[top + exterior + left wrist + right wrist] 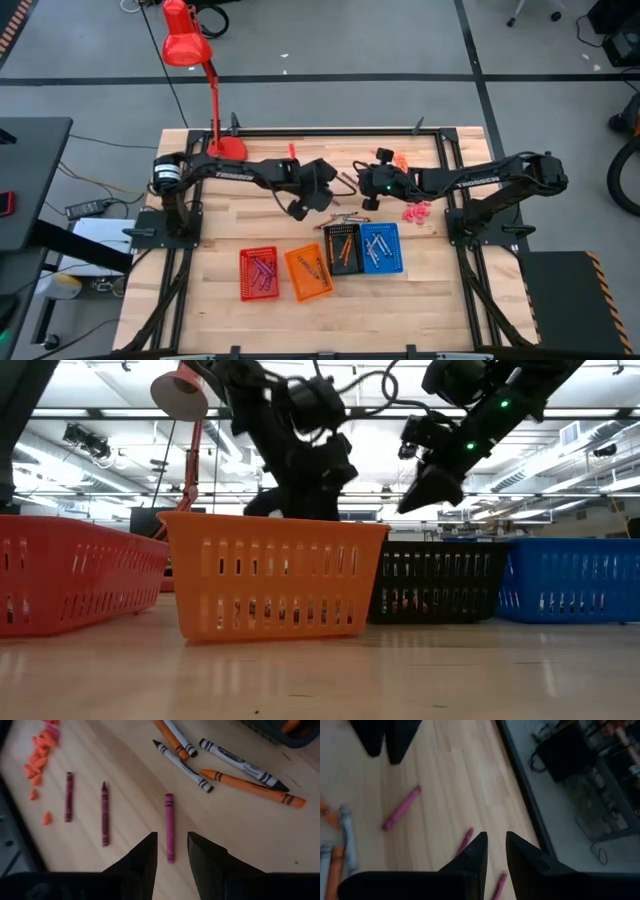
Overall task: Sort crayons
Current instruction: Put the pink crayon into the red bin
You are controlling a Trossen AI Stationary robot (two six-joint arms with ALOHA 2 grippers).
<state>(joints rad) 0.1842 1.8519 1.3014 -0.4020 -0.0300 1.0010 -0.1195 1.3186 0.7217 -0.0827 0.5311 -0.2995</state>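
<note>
Two dark robot arms reach over a wooden table [220, 300] toward its middle. The left gripper [171, 851] hangs just above a purple crayon [170, 827] that lies flat on the wood. Its two fingers are a little way apart and hold nothing; the crayon's near end shows in the gap between them. Two more purple crayons [104, 813] lie beside it, a bit apart from each other (all three point about the same way). Near them lie a few orange, grey and white crayons [235, 770] in a loose bunch, and a little heap of orange bits [39, 751] sits off to one side.

The right gripper [495, 847] is up in the air too, close to the left one. Its fingers are a little bit open and empty. Under it lie pink-purple crayons [401, 808] on the wood, near the table's edge.

Four small baskets stand in a row at the front of the table: a red basket [259, 274], an orange basket [308, 271], a black basket [343, 249] and a blue basket [380, 247]. Each has some crayons inside already. A red lamp [188, 45] stands at the back corner.
</note>
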